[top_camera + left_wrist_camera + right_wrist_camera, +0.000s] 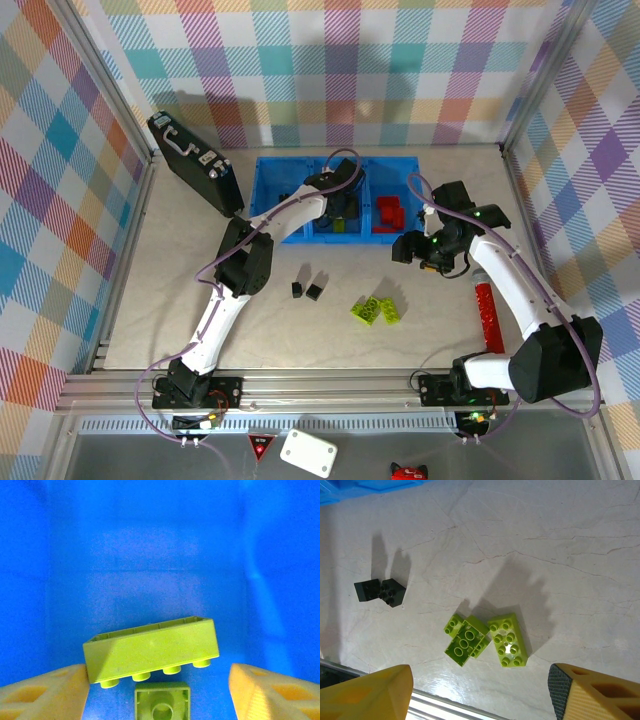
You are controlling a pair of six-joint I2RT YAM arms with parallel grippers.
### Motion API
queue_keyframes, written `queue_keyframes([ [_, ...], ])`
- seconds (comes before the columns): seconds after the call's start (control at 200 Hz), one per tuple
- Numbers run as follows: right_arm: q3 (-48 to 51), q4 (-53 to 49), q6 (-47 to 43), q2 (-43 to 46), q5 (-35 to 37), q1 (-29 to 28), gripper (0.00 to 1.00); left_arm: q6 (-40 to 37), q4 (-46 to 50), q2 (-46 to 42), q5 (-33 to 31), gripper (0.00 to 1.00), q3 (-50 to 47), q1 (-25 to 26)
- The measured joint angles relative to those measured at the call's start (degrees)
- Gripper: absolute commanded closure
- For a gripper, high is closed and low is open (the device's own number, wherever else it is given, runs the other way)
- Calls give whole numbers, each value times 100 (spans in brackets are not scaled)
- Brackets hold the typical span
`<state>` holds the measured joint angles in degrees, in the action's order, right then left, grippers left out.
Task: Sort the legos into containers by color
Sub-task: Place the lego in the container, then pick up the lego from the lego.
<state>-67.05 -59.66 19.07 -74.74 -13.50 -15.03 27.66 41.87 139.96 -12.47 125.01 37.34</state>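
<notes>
left wrist: left gripper point(159, 690) is gaping open, gripping nothing; lime brick point(152, 650) is lying tilted in blue tray point(150, 555), middle compartment.
right wrist: right gripper point(480, 690) is hanging open, empty, above lime bricks point(485, 640) on table point(545, 555).
tip: centring jaws on one brick is helping.

The legos point(507, 641) are glossy plastic, the tabletop point(560, 545) veined and stone-like, the containers point(150, 555) smooth plastic.
</notes>
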Motion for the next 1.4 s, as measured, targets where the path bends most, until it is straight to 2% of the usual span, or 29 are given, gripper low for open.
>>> queue_keyframes([
  [0.275,37,2,85,0,0,-70,27,-2,-59,-229,136,30,-221,0],
  [0.52,136,15,173,0,0,-219,27,-2,-203,-1023,264,30,-669,0],
  [0.725,192,50,321,-50,92,-518,28,-4,-492,-1991,348,31,-1521,0],
  [0.96,297,210,645,-339,380,-1132,29,-24,-841,-3158,437,31,-2922,-11],
  [1.19,597,496,1408,-562,813,-1698,30,-24,-992,-3915,450,31,-4013,-83],
  [1.4,804,706,2946,-645,1399,-2356,29,-22,-1093,-4236,450,31,-4629,-160],
])
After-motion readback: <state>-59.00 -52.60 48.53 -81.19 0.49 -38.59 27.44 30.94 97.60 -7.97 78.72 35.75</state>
